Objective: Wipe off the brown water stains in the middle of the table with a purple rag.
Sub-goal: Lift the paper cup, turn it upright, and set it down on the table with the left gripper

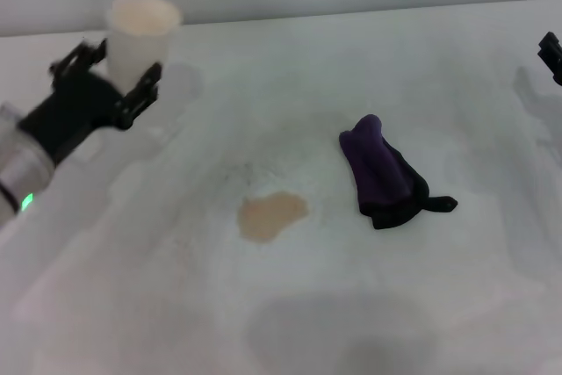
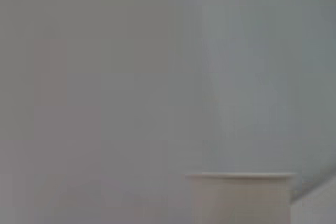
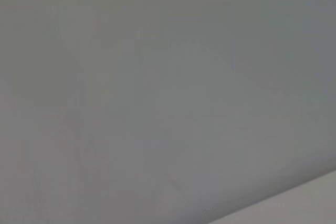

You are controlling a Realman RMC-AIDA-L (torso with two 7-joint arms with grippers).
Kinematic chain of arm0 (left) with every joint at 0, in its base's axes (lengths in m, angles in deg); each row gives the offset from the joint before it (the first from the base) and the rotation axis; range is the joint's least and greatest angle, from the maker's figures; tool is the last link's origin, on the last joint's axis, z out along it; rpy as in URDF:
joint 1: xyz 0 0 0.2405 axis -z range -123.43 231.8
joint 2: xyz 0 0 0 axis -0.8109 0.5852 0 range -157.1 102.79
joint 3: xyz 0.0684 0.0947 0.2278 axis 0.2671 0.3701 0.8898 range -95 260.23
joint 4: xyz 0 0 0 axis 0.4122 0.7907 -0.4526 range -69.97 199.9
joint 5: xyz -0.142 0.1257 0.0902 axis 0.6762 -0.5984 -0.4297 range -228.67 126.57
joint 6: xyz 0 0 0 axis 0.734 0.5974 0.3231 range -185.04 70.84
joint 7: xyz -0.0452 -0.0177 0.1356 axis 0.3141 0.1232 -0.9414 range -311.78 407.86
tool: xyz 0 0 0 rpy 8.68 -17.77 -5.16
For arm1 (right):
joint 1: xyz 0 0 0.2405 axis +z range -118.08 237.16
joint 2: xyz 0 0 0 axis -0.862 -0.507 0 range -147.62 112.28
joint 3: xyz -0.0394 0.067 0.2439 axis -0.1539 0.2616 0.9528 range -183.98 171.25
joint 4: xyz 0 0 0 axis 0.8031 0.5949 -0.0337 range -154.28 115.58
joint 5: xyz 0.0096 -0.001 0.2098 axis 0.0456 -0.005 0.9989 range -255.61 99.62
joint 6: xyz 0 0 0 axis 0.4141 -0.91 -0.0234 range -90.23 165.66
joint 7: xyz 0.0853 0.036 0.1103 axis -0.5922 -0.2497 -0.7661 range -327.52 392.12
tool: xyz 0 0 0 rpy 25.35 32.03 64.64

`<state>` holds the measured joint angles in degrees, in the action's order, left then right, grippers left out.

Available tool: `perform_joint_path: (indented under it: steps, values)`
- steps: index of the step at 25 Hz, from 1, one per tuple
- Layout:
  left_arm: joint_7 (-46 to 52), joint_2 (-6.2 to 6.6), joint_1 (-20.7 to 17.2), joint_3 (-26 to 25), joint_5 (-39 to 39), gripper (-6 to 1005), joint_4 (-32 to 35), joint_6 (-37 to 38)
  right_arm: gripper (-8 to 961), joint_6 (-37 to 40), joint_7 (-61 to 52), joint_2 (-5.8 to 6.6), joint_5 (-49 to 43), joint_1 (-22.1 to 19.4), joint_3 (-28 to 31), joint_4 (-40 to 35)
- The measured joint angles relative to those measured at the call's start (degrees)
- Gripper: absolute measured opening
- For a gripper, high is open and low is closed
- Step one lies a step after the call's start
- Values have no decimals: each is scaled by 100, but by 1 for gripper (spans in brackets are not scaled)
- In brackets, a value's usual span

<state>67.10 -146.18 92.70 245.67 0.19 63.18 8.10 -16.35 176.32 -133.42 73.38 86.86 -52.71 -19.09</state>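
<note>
The brown water stains (image 1: 270, 214) form a tan blotch on the white table (image 1: 290, 322), near its middle. The purple rag (image 1: 382, 171) lies crumpled to the right of the blotch, apart from it, with its black tail pointing right. My left gripper (image 1: 110, 74) is at the far left, holding a white cup (image 1: 142, 34) between its fingers. Only a black tip of my right gripper (image 1: 551, 54) shows at the right edge, far from the rag.
The white cup is held upright at the back left, and its rim also shows in the left wrist view (image 2: 239, 182). A pale wall runs along the table's far edge. The right wrist view shows only a blank grey surface.
</note>
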Motion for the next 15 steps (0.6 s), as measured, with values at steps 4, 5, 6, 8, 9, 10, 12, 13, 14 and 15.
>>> perform_joint_path:
  steps: [4, 5, 6, 8, 9, 10, 12, 13, 14, 15]
  values:
    - [-273, -22, -636, -1, 376, 661, 667, -8, 842, 10, -5, 7, 26, -33, 36, -40]
    - [-307, -27, -706, -1, 371, 661, 750, -18, 842, 12, -8, 10, 31, -43, 38, -41]
    - [-362, -38, -819, -3, 371, 661, 856, -51, 842, 22, -9, 10, 29, -45, 39, -41]
    - [-477, -59, -1006, -7, 445, 660, 1006, -137, 842, 51, -3, 9, 16, -45, 27, -43]
    - [-550, -64, -1083, -11, 512, 659, 1071, -186, 842, 63, 0, 7, 8, -44, 12, -43]
    - [-612, -68, -1155, -10, 587, 659, 1127, -243, 842, 76, 0, 5, 3, -44, -5, -43]
    - [-672, -68, -1244, -11, 765, 658, 1187, -316, 842, 79, -1, 3, -4, -49, -26, -37]
    - [-677, -67, -1260, -12, 825, 658, 1190, -328, 842, 79, -2, 0, -4, -59, -27, -28]
    - [-678, -68, -1279, -11, 888, 657, 1191, -343, 842, 79, -5, -2, -5, -75, -28, -21]
    - [-678, -67, -1294, -11, 968, 657, 1193, -359, 842, 77, -8, -4, -4, -93, -28, -17]
